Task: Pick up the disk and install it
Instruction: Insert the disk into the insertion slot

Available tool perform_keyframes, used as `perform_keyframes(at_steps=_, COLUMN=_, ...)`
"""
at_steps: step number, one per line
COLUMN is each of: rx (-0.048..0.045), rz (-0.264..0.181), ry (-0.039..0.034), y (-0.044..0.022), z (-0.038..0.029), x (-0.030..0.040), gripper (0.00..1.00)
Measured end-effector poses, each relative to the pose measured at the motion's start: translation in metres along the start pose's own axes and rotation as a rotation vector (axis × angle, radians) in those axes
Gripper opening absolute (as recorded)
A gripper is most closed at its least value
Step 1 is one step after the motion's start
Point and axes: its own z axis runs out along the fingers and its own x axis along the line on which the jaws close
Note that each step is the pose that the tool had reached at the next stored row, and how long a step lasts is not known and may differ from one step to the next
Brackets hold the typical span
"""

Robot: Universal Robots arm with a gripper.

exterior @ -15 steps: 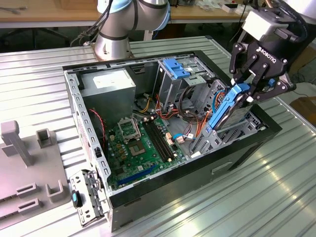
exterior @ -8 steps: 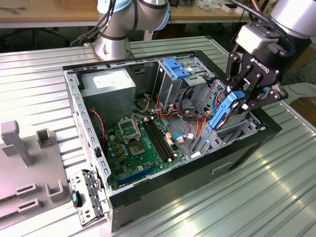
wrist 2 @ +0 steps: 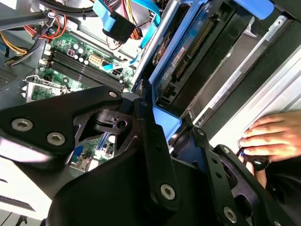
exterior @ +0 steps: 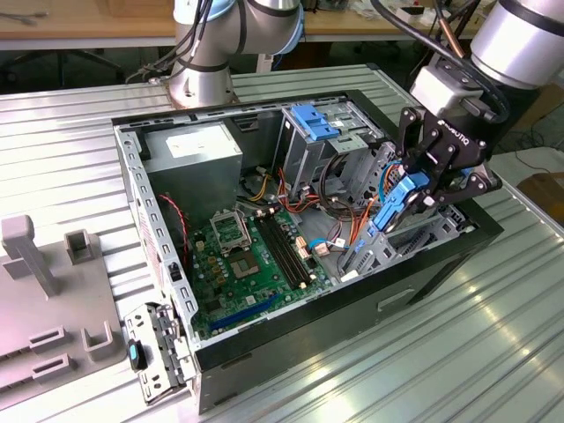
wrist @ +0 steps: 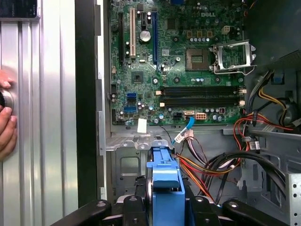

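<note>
The exterior view looks down at a slant from high off the counter (exterior: 441, 370), taking in the whole open computer case (exterior: 132, 194), with the tool (exterior: 416, 187) at the exterior view's right. The first wrist view faces straight down into the case from behind the tool, the disk (wrist: 164, 188) close under its lens. The second wrist view sits even nearer, peering obliquely past the tool's black links. All three share the motherboard (exterior: 242, 256). Both wrist views catch a hand (wrist: 5, 127) over the counter.
</note>
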Motion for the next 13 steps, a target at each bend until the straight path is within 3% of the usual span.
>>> perform_keyframes(at_steps=4, rx=0.0002, rz=0.0, ry=0.0001, y=-0.0001, z=0.0, x=0.0, gripper=0.38)
perform_keyframes(at_steps=6, rx=0.0, rz=0.0, ry=0.0001, y=0.0, z=0.0, x=0.0, gripper=0.51)
perform_keyframes(at_steps=10, rx=0.0001, rz=0.0, ry=-0.0005, y=-0.0007, z=0.001, x=0.0, gripper=0.51)
perform_keyframes(at_steps=12, rx=0.0, rz=0.0, ry=0.0, y=-0.0042, z=0.0021, x=-0.0004, gripper=0.43)
perform_keyframes(at_steps=13, rx=0.0, rz=0.0, ry=0.0001, y=-0.01, z=0.0036, x=-0.0017, gripper=0.36)
